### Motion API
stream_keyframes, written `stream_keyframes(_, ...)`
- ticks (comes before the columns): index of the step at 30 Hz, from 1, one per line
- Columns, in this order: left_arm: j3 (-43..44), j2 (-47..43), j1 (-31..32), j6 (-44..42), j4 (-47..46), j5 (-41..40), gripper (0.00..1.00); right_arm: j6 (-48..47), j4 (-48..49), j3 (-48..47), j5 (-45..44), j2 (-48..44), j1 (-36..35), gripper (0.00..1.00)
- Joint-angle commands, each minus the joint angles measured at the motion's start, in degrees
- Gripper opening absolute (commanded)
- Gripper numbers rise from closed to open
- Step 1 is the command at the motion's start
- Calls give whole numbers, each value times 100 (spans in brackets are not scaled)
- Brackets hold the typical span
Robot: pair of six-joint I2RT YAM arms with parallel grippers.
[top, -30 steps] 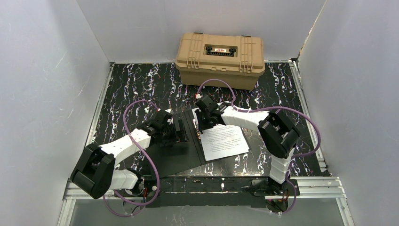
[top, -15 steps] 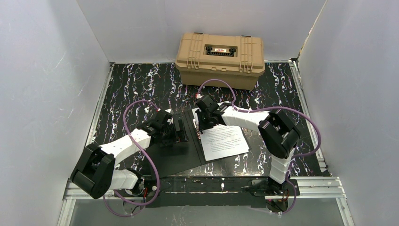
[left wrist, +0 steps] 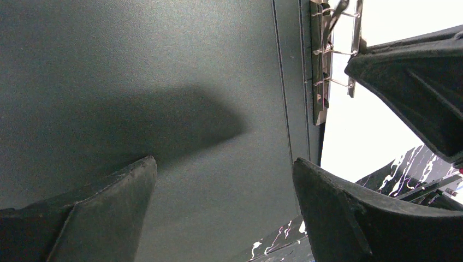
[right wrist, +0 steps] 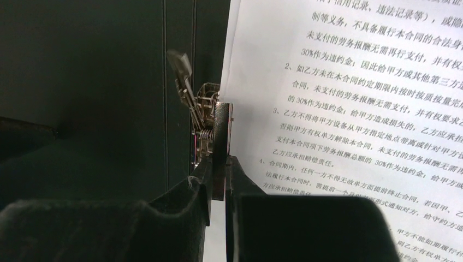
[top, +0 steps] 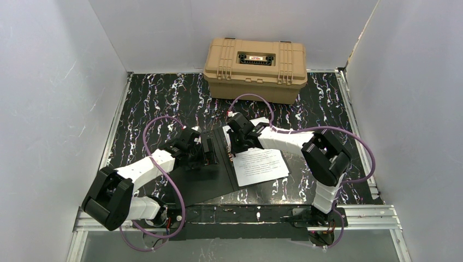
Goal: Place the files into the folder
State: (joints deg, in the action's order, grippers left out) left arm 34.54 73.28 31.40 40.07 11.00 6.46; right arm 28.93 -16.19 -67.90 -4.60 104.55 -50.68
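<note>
White files (top: 261, 166) on open folder (top: 210, 179); right claw (right wrist: 219, 169) pinching metal clip (right wrist: 204, 112); left claw (left wrist: 223, 164) spread.

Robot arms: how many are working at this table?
2. The left arm reaches over the open folder, with the left gripper open. The right arm has the right gripper shut on the folder's metal clip, beside the files. None seems hidden.

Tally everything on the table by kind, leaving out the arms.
Folder: 1
Stack of files: 1 (number of sheets cannot be told)
Metal clip: 1
Tan hard case: 1
Total: 4
</note>
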Motion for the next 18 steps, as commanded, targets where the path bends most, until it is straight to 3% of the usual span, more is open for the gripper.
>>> stream_keyframes(1, -94, 0, 27, -27, 378, -140, 94, 69, -52, 151, 86, -118, -173, 2)
stream_keyframes(5, -88, -4, 24, -18, 376, -129, 94, 78, -60, 185, 21, -124, -190, 7)
stream_keyframes(14, -96, -6, 24, -27, 387, -152, 94, 122, -78, 177, -80, -151, -232, 31)
stream_keyframes(18, -106, 10, 25, -17, 370, -151, 94, 122, -148, 164, -188, -245, -233, 35)
